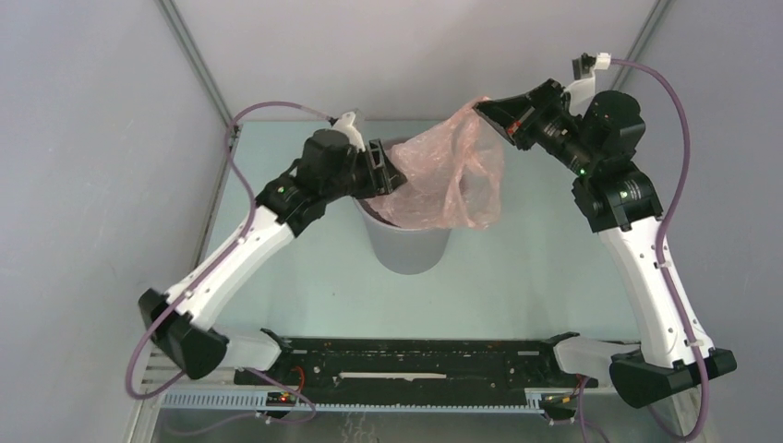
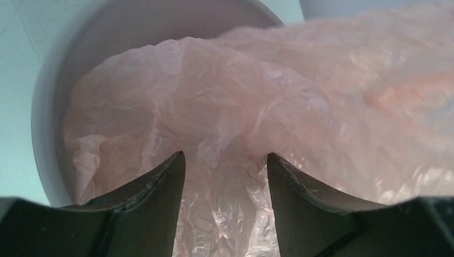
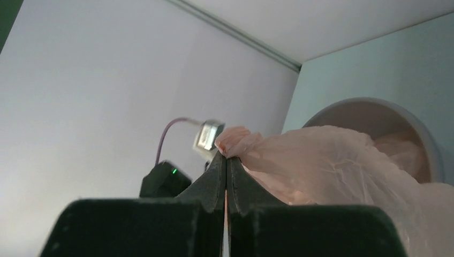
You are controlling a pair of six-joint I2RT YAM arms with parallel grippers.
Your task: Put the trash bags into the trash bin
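Observation:
The grey round trash bin (image 1: 411, 247) stands upright in the middle of the table. The pale-pink trash bag (image 1: 443, 180) lies partly inside it and drapes over its right rim. My right gripper (image 1: 482, 109) is shut on the bag's upper corner and holds it above the bin; the pinched tip shows in the right wrist view (image 3: 235, 140). My left gripper (image 1: 388, 175) is open at the bin's left rim, its fingers (image 2: 160, 182) spread over the bag film (image 2: 257, 107) inside the bin (image 2: 48, 118). Nothing is clamped between them.
A black rail (image 1: 415, 360) runs along the near edge between the arm bases. Grey walls close the table on the left, right and back. The right wrist view shows the bin's rim (image 3: 423, 134) at the right and the left arm (image 3: 166, 179) beyond.

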